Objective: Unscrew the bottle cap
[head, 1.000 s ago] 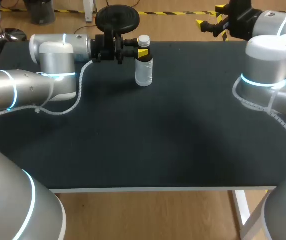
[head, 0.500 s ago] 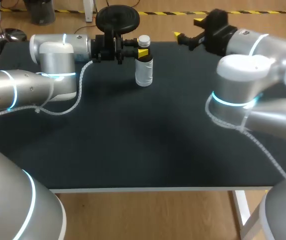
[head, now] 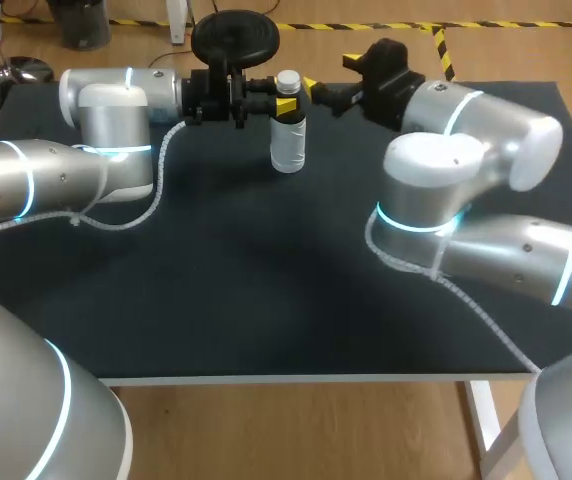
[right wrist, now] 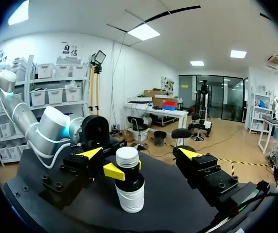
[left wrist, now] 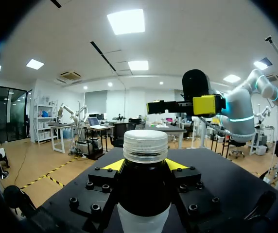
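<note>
Bottle [head: 288,142] stands upright on the bench [head: 266,290], at its far side near the middle. It has a dark upper body, a white lower wrap and a pale ribbed cap [head: 288,80], which is seated on the neck.

Left pincer [head: 284,105] comes in level from the left. It is clenched on the bottle just below the cap, one yellow tip on each side of the neck.

Right pincer [head: 318,92] is level with the cap and just beside it on the right. It is released, with its fingers [right wrist: 91,153] spread wide. The cap lies ahead of them, and neither finger touches it.
</note>
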Tool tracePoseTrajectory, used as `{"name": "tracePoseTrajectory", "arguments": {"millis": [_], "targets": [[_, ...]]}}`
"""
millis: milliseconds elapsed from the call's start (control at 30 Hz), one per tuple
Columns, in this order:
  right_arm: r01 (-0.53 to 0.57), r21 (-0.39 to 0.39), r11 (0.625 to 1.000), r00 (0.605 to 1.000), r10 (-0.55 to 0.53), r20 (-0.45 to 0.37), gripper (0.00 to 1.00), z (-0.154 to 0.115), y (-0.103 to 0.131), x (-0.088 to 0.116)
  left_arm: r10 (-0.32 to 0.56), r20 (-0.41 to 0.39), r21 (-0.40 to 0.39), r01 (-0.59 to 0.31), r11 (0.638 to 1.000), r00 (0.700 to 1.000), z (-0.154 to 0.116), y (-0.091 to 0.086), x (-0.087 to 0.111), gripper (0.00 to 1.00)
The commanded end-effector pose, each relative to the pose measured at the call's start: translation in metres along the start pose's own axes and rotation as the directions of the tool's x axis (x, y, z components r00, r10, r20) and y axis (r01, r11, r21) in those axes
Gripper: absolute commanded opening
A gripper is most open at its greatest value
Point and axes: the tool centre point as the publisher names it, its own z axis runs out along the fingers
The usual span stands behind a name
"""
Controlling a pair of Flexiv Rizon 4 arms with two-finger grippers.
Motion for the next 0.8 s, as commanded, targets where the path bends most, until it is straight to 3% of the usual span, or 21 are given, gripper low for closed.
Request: {"name": "tracePoseTrajectory", "arguments": {"millis": [33,467,800], "targets": [[-0.003,-0.069,0.998,0.999,0.006,0.043,1.00,0.021,-0.006,0.006,0.002,0.004,0.000,-0.002,1.000,1.000,0.000,0.000,0.001,0.00],[-0.032,-0.088,0.996,0.999,0.031,-0.007,1.00,0.050,-0.013,0.018,0.002,0.004,0.000,-0.002,1.000,1.000,0.000,0.000,0.001,0.00],[-0.044,-0.083,0.996,0.999,0.042,-0.020,1.00,0.057,-0.017,0.019,0.002,0.004,0.000,-0.002,1.000,1.000,0.000,0.000,0.001,0.00]]}}
